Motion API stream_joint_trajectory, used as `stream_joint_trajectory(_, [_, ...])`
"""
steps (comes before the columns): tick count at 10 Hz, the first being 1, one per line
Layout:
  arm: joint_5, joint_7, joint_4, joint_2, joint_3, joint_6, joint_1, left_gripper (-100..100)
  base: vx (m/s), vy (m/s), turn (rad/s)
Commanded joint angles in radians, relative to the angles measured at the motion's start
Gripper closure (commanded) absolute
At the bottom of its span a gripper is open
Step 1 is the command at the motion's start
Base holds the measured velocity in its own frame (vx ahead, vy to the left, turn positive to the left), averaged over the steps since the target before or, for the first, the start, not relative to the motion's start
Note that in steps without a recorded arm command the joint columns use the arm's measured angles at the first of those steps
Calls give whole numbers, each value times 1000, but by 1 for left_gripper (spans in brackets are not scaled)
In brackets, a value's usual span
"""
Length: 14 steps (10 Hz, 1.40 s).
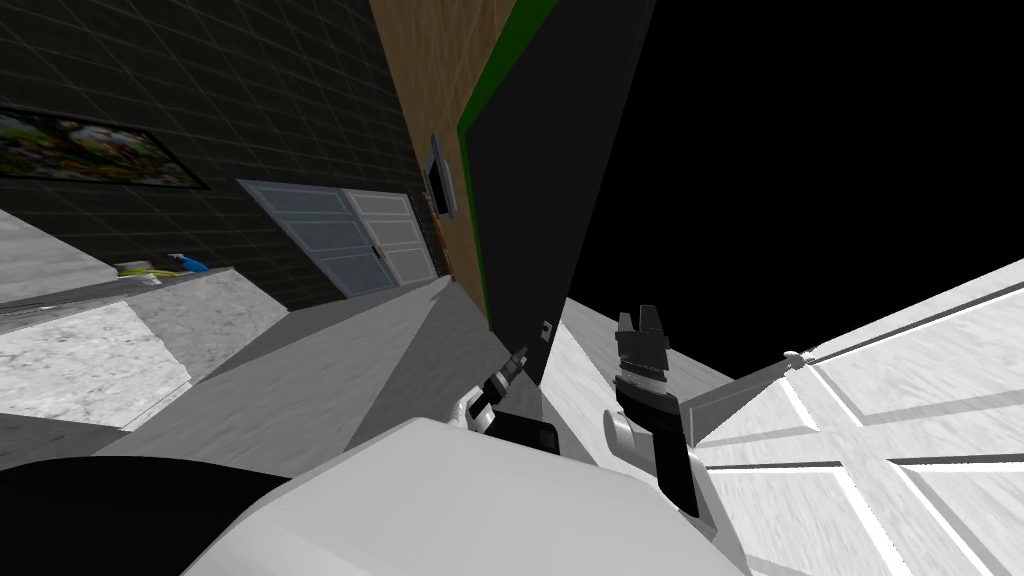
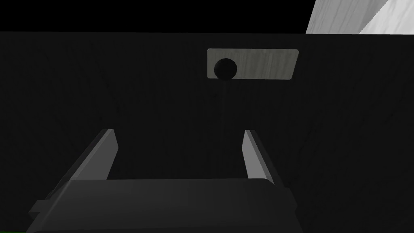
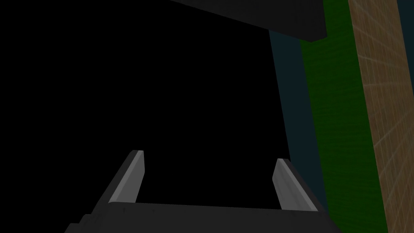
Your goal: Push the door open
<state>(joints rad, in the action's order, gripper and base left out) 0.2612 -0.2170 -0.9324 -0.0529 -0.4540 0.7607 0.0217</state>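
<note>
The left gripper (image 2: 178,131) is nearest, its fingers spread with nothing between them, aimed square at a dark panel (image 2: 121,89) that carries a small grey plate (image 2: 252,64) with a round dark knob. In the head view this panel stands just beside the green door frame (image 3: 335,121), so the plate is probably the door's handle plate. The hand seems placed low and close there, to push the door. Another door (image 1: 900,400), white and panelled, lies on the robot's right, with its grey edge and small round handle (image 1: 793,356) turned toward the robot. The dark door still has to be pushed. The right gripper (image 3: 209,155) is raised between the dark panel and the white door, fingers likewise spread and empty, pointing through the opening into a black area (image 1: 800,150). Its fingertips are apart from the door, and the left looks the arm better placed for any further shove. Beyond the frame runs a brown wall (image 3: 380,121).
</note>
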Motion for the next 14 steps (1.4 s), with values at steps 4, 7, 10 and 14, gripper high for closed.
stream_joint_trajectory(4, [15,-21,91,17,-25,16,31,-100,94,47,-16])
stream_joint_trajectory(7, [25,-38,156,31,-42,27,55,-100,144,58,-17])
stream_joint_trajectory(10, [25,-38,169,17,-41,27,60,-100,97,4,-20])
stream_joint_trajectory(14, [20,-30,179,11,-34,30,60,-100,146,-133,-25])
